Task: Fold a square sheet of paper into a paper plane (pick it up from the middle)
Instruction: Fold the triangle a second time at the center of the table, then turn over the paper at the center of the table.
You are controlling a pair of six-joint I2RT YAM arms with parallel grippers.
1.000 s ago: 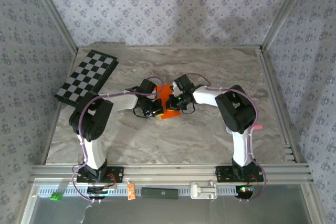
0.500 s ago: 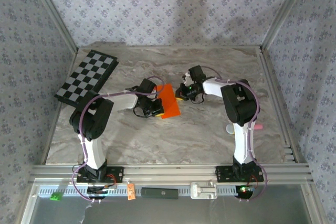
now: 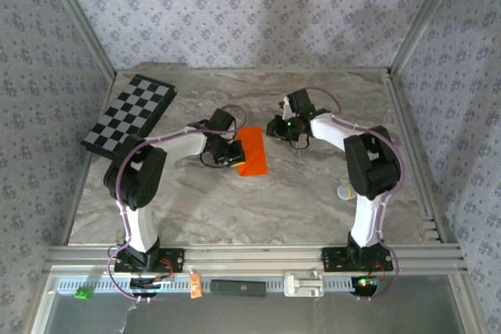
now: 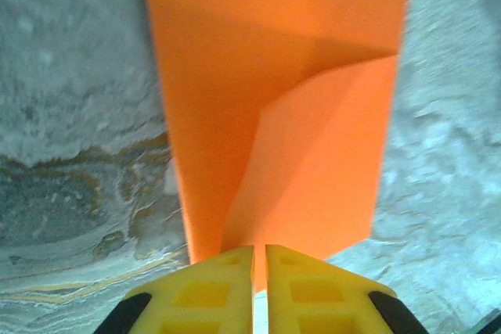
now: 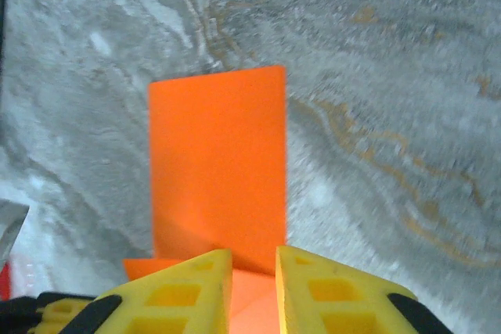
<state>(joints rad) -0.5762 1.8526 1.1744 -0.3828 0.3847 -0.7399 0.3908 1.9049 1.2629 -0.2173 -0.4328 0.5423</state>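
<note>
The near half of the table [image 3: 258,209] lies free. The checkerboard [image 3: 129,115] fills the far left corner. The left gripper [image 3: 234,159] stands just beside the orange paper [image 3: 253,152] on its left, and the right gripper [image 3: 272,127] is near its far right corner.

paper [image 3: 253,151] between left tool [image 4: 259,252] and right tool [image 5: 254,254], checkerboard [image 3: 129,114] far left on table [image 3: 313,201]

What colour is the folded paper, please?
The paper is bright orange, clearest in the left wrist view.

Checkerboard [image 3: 129,115] lay at the marbled table's [image 3: 235,209] far-left corner. Small pale round item [image 3: 343,191] sat toward the right side. Patterned walls [image 3: 250,5] enclosed the table.
</note>
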